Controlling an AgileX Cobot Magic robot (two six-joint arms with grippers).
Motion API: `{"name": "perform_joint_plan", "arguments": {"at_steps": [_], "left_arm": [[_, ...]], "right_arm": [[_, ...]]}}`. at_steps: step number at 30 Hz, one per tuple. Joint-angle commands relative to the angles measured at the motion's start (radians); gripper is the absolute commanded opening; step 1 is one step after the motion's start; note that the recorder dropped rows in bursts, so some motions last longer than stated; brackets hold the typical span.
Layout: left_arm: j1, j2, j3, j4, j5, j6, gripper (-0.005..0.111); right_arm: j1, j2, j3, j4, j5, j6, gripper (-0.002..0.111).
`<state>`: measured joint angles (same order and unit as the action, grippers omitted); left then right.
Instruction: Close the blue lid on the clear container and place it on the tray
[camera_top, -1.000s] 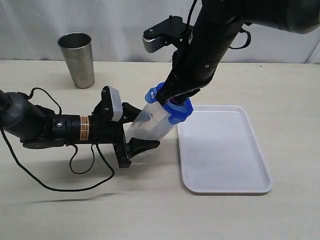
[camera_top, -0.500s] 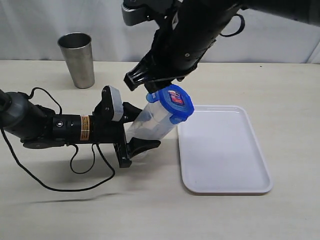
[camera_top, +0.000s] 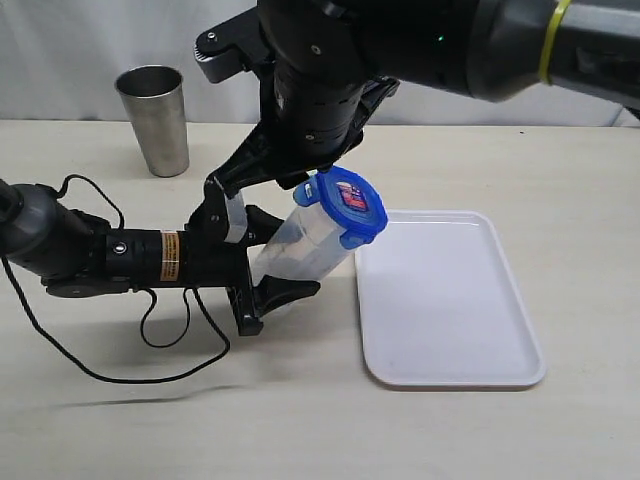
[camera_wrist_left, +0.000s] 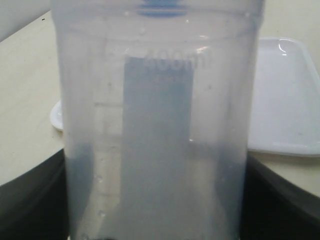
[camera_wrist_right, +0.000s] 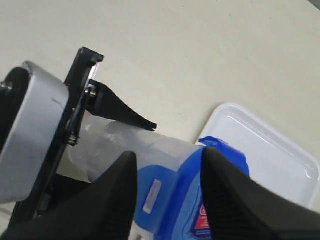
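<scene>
Lid (camera_top: 350, 205) on container (camera_top: 300, 247) in left gripper (camera_top: 285, 257)

Raised volume mark "400ml" on clear container (camera_wrist_left: 175, 62) wall, faint, red-and-blue sticker (camera_top: 351, 196) on blue lid (camera_top: 335, 218), print illegible, orange label band (camera_top: 168, 256) on left arm (camera_top: 60, 250), unreadable.

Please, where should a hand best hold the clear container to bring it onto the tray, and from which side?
Probably the lower body, from the side away from the tray, as the left hand grips it now. The clear container leans with its blue lid toward the tray, and its narrower base fits that grip.
</scene>
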<state>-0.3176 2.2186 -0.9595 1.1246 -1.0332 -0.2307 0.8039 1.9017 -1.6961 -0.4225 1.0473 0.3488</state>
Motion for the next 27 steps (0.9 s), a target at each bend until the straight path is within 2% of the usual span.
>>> {"name": "perform_joint_plan", "arguments": {"at_steps": [1,9,21,27], "left_arm": [[-0.007,-0.019,0.003,-0.012,-0.034,-0.005,0.000],[-0.007,-0.019,0.003,-0.012,-0.034,-0.005,0.000],[-0.007,-0.019,0.003,-0.012,-0.036,-0.005,0.000],[-0.007,-0.019,0.003,-0.012,-0.038,-0.005,0.000]], "right_arm": [[0.001,0.039,-0.014,-0.027,0.065,0.007,0.040],[0.001,0.086,-0.014,0.005,0.092,-0.002,0.040],[0.001,0.126,-0.014,0.159,0.133,-0.144,0.040],[0.001,0.106,-0.060,0.120,0.127,-0.190,0.040]]}}
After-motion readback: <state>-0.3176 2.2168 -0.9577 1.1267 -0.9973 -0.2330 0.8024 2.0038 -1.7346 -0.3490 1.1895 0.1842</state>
